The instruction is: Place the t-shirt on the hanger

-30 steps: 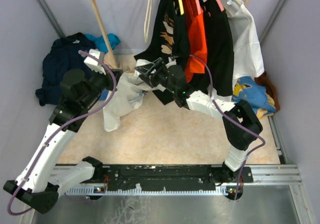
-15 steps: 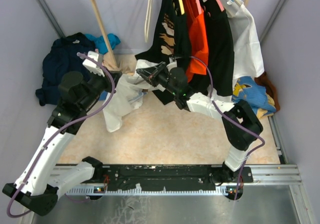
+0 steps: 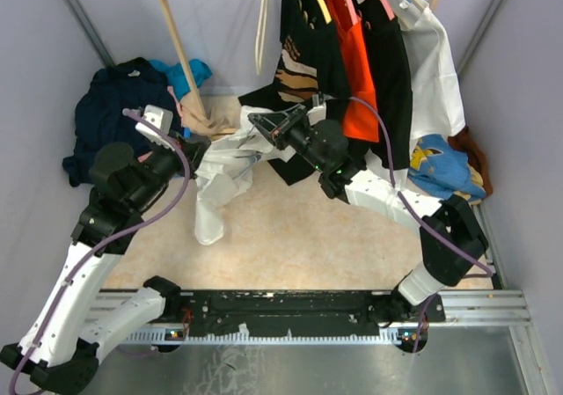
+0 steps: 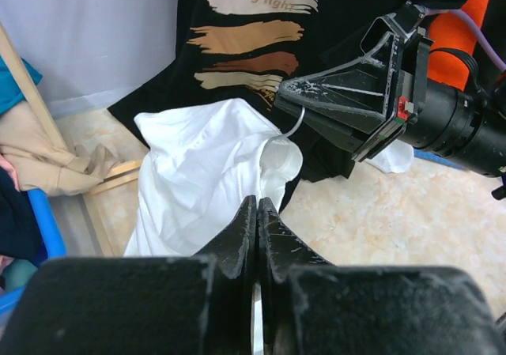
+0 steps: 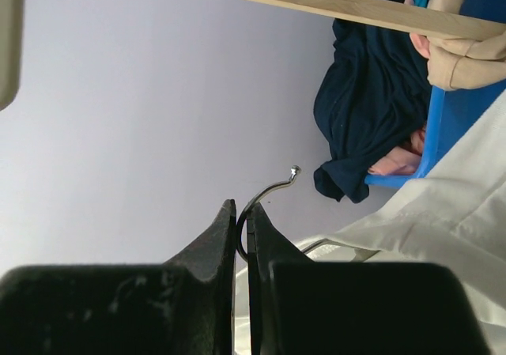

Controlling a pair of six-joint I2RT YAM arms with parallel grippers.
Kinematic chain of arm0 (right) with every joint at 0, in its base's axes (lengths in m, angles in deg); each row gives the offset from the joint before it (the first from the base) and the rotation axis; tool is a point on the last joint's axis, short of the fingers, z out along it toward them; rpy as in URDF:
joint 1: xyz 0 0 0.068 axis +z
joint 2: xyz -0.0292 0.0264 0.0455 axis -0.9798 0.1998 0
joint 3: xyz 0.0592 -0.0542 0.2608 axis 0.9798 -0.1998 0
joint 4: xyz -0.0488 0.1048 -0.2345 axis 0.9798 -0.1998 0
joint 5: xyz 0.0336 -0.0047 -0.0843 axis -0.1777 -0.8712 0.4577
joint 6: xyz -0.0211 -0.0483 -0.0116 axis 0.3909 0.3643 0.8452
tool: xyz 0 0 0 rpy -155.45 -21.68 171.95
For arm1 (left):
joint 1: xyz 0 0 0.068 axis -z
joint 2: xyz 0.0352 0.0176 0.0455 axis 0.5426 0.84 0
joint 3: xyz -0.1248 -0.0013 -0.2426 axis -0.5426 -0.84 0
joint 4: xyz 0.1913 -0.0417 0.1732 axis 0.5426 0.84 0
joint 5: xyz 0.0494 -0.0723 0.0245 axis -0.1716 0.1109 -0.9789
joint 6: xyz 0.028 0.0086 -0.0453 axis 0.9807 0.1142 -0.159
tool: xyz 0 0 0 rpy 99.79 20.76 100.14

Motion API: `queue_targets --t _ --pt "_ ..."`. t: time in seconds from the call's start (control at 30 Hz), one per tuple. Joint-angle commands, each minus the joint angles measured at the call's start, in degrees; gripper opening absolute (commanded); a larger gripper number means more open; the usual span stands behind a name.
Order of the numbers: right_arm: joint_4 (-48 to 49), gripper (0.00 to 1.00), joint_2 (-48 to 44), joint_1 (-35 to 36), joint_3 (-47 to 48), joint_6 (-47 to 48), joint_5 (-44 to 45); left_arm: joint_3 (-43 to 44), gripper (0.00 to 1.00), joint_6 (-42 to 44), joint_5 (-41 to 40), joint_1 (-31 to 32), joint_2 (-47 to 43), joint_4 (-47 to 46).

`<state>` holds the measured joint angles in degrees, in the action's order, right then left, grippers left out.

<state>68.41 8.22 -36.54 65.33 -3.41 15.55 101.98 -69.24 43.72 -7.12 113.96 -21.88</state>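
The white t-shirt (image 3: 220,171) hangs in folds between my two grippers, above the floor; its print does not show. The hanger is mostly buried in the cloth, and only its silver hook (image 5: 265,195) sticks out. My right gripper (image 5: 241,209) is shut on that hook, and the top view shows the right gripper (image 3: 257,122) at the t-shirt's upper right. In the left wrist view the hook (image 4: 294,126) curves from the t-shirt (image 4: 198,173) into the right gripper (image 4: 286,94). My left gripper (image 4: 258,203) is shut, with a sliver of white cloth between its jaws; from above, the left gripper (image 3: 195,151) sits at the t-shirt's left edge.
A wooden rack post (image 3: 176,43) rises at the back. Black (image 3: 303,52), orange (image 3: 352,61) and white (image 3: 431,69) garments hang close behind the right arm, beside a bare cream hanger (image 3: 260,25). A dark navy pile (image 3: 110,113) lies back left, a blue-yellow garment (image 3: 440,162) right.
My right gripper has shut on the hanger's hook and moved slightly right. The left arm has drawn back to the left. The t-shirt has shifted right with them.
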Motion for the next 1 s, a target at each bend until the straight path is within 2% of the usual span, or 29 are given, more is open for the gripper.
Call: queue_targets --t 0.0,0.17,0.3,0.43,0.73,0.97 --pt "2.04 0.00 -4.34 1.58 3.88 2.02 3.76 -0.30 0.04 -1.01 2.93 0.23 -1.30 1.20" --pt "-2.09 0.00 -4.59 3.32 6.90 5.49 6.95 2.15 0.12 -2.19 5.98 0.21 -0.53 1.47" --pt "-5.76 0.00 -4.59 4.52 9.21 7.93 9.44 5.07 0.32 -2.29 8.30 0.19 1.54 2.79" --pt "-10.03 0.00 -4.82 5.06 11.45 10.57 11.35 5.22 0.42 -1.92 7.04 0.25 0.64 4.66" --pt "-15.50 0.00 -5.13 5.53 15.55 13.94 15.31 6.09 0.44 -4.72 0.97 0.20 -3.79 15.59" --pt "-18.58 0.00 -3.76 5.47 21.14 17.39 17.25 -2.66 0.45 -9.29 3.07 0.19 -11.29 21.01"
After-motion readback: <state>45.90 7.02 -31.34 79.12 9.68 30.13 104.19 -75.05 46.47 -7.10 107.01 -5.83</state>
